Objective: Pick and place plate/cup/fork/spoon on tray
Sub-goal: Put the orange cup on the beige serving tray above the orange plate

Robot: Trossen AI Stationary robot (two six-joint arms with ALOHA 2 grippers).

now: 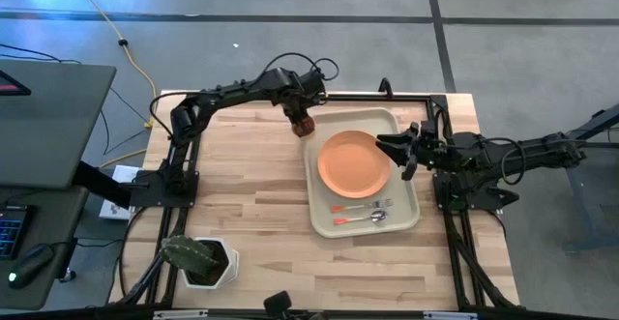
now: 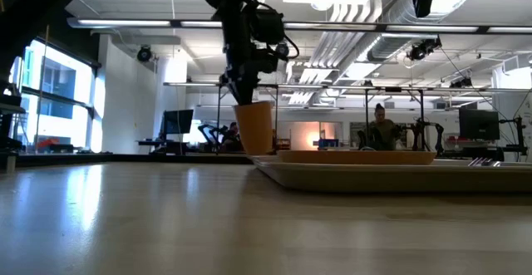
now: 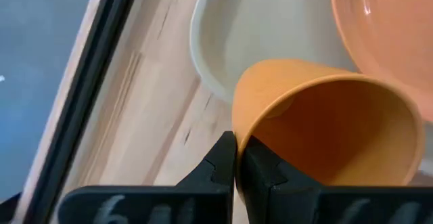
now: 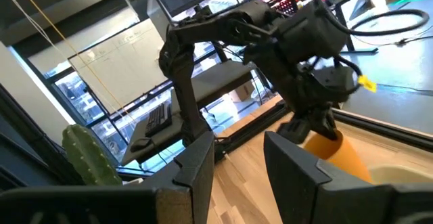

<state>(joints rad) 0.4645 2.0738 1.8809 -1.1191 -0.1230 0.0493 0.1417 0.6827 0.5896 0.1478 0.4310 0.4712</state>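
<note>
Left hand: clamped on the wall of the orange cup, one finger outside the wall and the other inside, pressed tight on it.
Cup position: held at the tray's far left corner; in the low view the cup hangs upright beside the tray rim; whether its base touches the worktop cannot be told.
Right hand: partly open, holding nothing, poised over the tray's right rim beside the plate.
Right hand fingers: a little apart in its wrist view, with the left arm and cup beyond them.
Tray: cream, lying flat on the right half of the wooden worktop.
Plate: orange, flat in the far half of the tray.
Fork: in the near part of the tray, handle pointing left, tines right.
Spoon: just nearer than the fork, roughly parallel to it, bowl to the right.
Cactus pot: white, at the near left of the worktop, well apart from the tray.
</note>
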